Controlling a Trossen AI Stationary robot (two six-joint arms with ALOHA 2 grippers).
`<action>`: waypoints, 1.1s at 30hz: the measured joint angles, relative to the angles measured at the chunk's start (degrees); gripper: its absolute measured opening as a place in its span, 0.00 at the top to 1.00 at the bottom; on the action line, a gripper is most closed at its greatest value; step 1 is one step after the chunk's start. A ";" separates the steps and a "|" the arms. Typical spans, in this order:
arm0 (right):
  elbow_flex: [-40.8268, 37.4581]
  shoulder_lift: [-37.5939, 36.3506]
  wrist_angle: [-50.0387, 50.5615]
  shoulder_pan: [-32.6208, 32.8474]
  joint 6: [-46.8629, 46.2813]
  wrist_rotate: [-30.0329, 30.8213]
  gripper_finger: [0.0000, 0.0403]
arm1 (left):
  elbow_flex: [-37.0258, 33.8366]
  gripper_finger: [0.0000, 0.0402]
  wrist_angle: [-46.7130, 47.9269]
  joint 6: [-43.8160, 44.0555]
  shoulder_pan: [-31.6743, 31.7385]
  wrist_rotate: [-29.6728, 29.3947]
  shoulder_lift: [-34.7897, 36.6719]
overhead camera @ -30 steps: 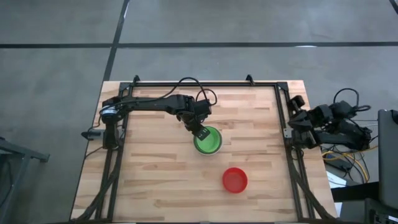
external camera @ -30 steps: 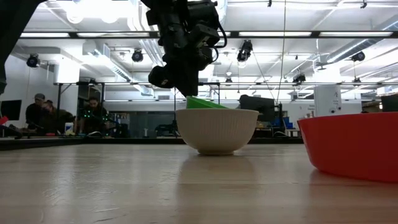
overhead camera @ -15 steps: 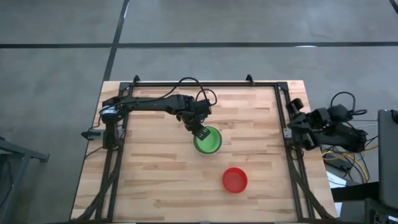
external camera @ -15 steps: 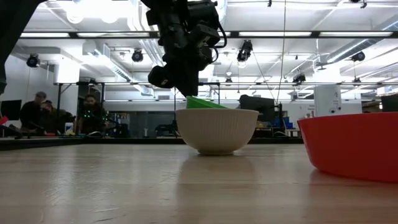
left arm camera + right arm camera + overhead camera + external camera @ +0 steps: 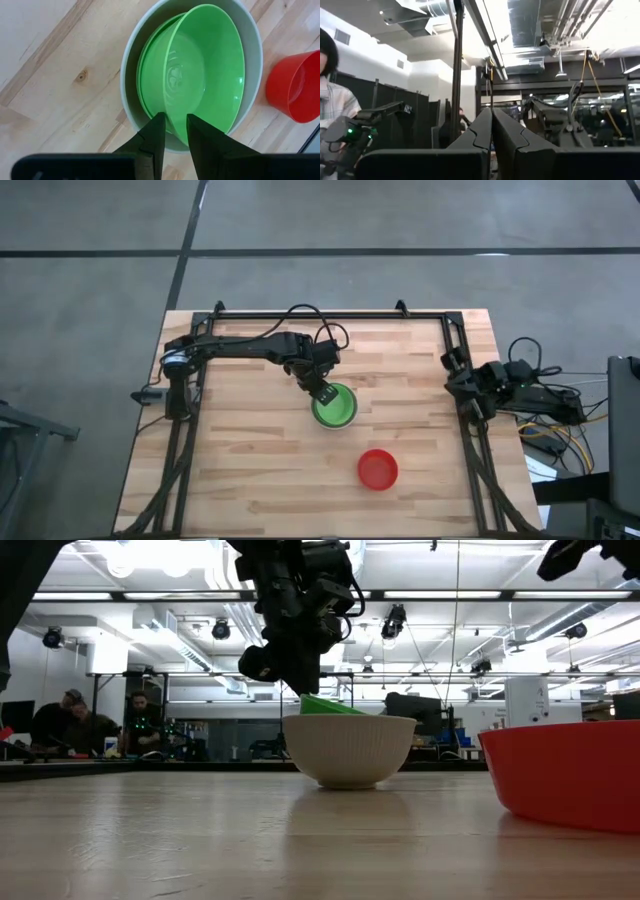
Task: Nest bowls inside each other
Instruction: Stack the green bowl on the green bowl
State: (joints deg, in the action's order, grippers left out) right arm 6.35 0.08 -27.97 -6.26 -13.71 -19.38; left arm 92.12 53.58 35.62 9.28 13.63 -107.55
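Pinching the rim of the tilted green bowl [image 5: 200, 75], my left end effector [image 5: 174, 131] held it inside the pale bowl [image 5: 348, 748] mid-tabletop [image 5: 250, 460]; the red bowl [image 5: 378, 468] sat apart. My right end effector [image 5: 491, 125] was pressed together.

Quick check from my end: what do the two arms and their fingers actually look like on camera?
Both arms are dark, jointed and slim. The left arm has a black cable looping above its wrist and ends in the left gripper, with two flat, black, angular fingers. The right arm trails black cables; the right gripper has the same stepped dark fingers.
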 joint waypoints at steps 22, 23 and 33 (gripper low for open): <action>-4.78 0.39 -1.63 0.00 1.55 -0.23 0.98 | 0.00 0.79 0.04 -0.02 0.00 0.00 0.00; -4.79 0.39 -1.32 0.00 2.11 -0.42 0.98 | 0.00 0.79 0.04 -0.02 0.00 0.00 0.00; -4.81 0.45 2.21 0.00 3.34 -0.61 0.98 | 0.00 0.79 0.04 -0.84 0.01 0.00 0.00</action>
State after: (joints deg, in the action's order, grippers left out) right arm 1.54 0.52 -25.76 -6.26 -10.37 -19.99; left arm 92.12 53.63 34.77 9.29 13.63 -107.55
